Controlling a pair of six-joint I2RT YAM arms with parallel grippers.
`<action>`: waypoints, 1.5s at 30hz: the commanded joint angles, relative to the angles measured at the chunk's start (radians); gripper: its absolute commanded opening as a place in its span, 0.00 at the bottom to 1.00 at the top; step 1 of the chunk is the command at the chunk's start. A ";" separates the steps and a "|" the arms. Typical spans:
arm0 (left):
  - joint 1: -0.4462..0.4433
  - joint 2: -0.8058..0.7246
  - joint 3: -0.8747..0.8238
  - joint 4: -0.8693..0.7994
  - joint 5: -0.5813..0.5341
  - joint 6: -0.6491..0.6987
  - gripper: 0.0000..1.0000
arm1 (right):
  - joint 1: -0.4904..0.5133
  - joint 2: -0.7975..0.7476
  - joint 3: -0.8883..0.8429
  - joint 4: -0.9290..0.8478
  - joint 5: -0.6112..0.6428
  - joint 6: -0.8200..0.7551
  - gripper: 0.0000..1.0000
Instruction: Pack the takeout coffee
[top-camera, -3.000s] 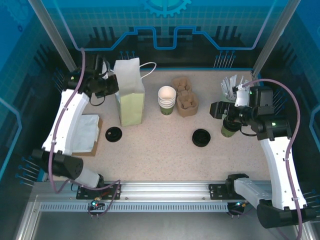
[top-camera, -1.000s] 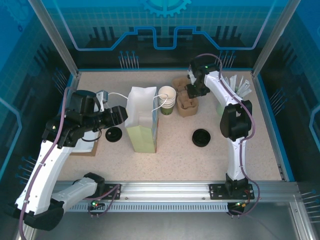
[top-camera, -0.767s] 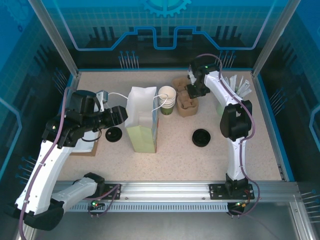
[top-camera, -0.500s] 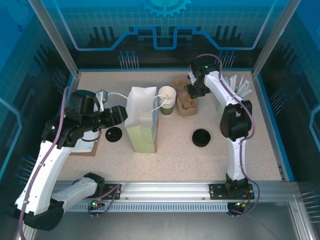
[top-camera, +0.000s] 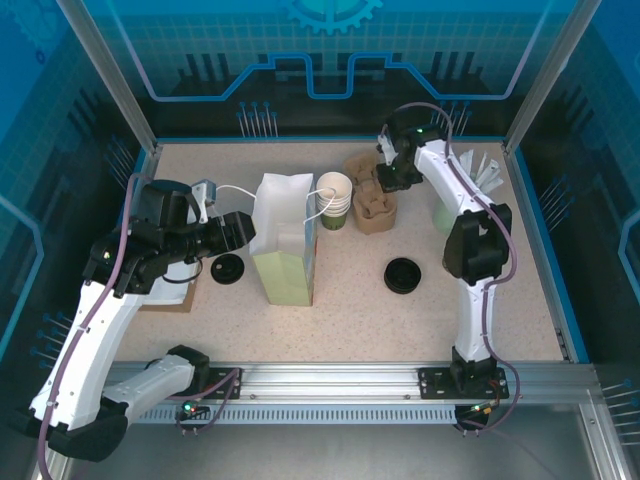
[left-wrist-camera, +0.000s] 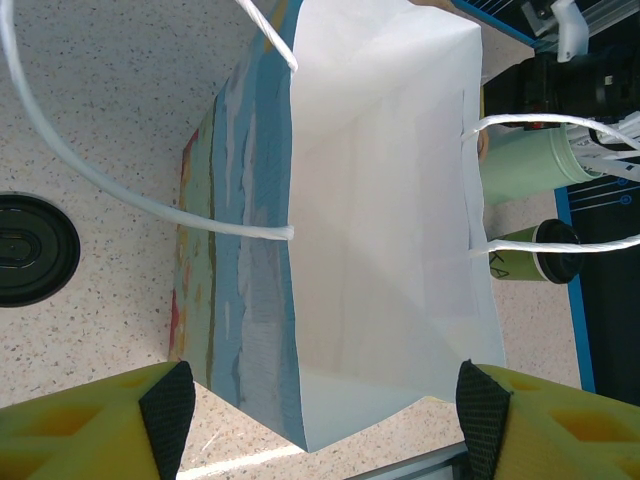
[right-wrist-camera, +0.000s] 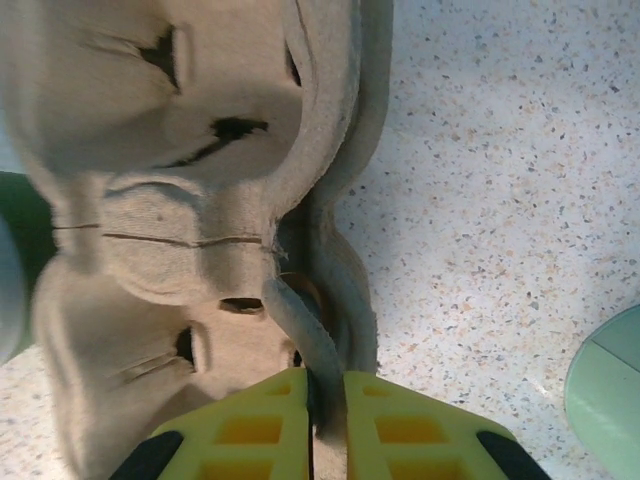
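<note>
Left gripper (left-wrist-camera: 325, 402): jaws apart, beside the upright paper bag (left-wrist-camera: 380, 200) | takeout coffee (left-wrist-camera: 540, 262): black-lidded, standing on the table (left-wrist-camera: 100, 100) beyond the bag, just beside a pale-green cup (left-wrist-camera: 525, 165) | right gripper (right-wrist-camera: 325, 385): clamped on the pulp cup carrier (right-wrist-camera: 180, 150) rim, far side

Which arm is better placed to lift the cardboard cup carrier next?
Right. The right gripper pinches the edge of the cup carrier; the left gripper sits beside the bag, farther off.

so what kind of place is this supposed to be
Probably a robot test cell staged as a café takeout counter: an aluminium-framed blue enclosure around the table, a stack of green paper cups and brown moulded-pulp cup carriers.
</note>
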 joint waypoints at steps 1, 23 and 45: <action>-0.006 -0.005 0.012 -0.018 -0.010 0.017 0.73 | -0.032 -0.067 -0.012 -0.012 -0.117 -0.013 0.16; -0.007 -0.002 0.000 -0.015 -0.006 0.019 0.75 | -0.056 0.030 -0.007 -0.058 -0.102 -0.026 0.55; -0.006 0.007 -0.004 -0.014 -0.005 0.022 0.75 | -0.068 -0.002 0.020 -0.082 -0.209 -0.011 0.30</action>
